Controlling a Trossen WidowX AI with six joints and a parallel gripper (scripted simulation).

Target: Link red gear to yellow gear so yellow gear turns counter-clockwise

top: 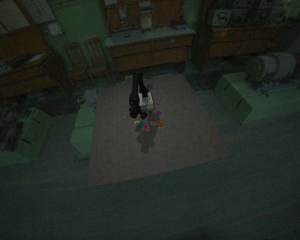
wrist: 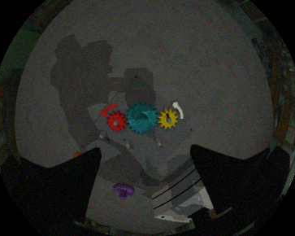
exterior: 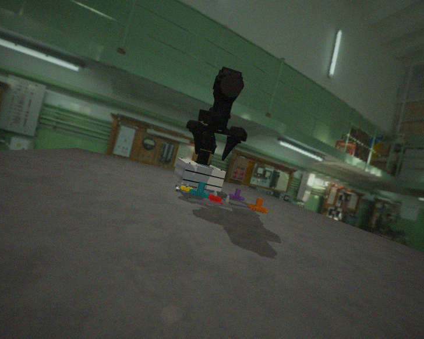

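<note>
My gripper (top: 138, 116) (exterior: 212, 156) (wrist: 146, 151) is wide open and empty, above the grey board (wrist: 174, 136). A teal gear (top: 141, 123) (exterior: 201, 191) (wrist: 141, 118) stands upright on the board between the red gear (top: 145, 126) (exterior: 215, 198) (wrist: 112, 119) and the yellow gear (top: 136, 121) (exterior: 186, 188) (wrist: 163, 119). It looks level, and its teeth reach both gears. Three empty pegs (wrist: 102, 135) (wrist: 128, 143) (wrist: 159, 142) show beside this row. A purple gear (top: 158, 113) (exterior: 237, 195) (wrist: 123, 190) and an orange gear (top: 160, 123) (exterior: 258, 207) (wrist: 77, 155) stand off the board.
A white block with dark lines (top: 146, 104) (exterior: 205, 176) stands behind the board, by the arm's base. The red arrow (wrist: 108, 107) lies beside the red gear, and the white arrow (wrist: 179, 110) beside the yellow gear. The arm's shadow falls across part of the board.
</note>
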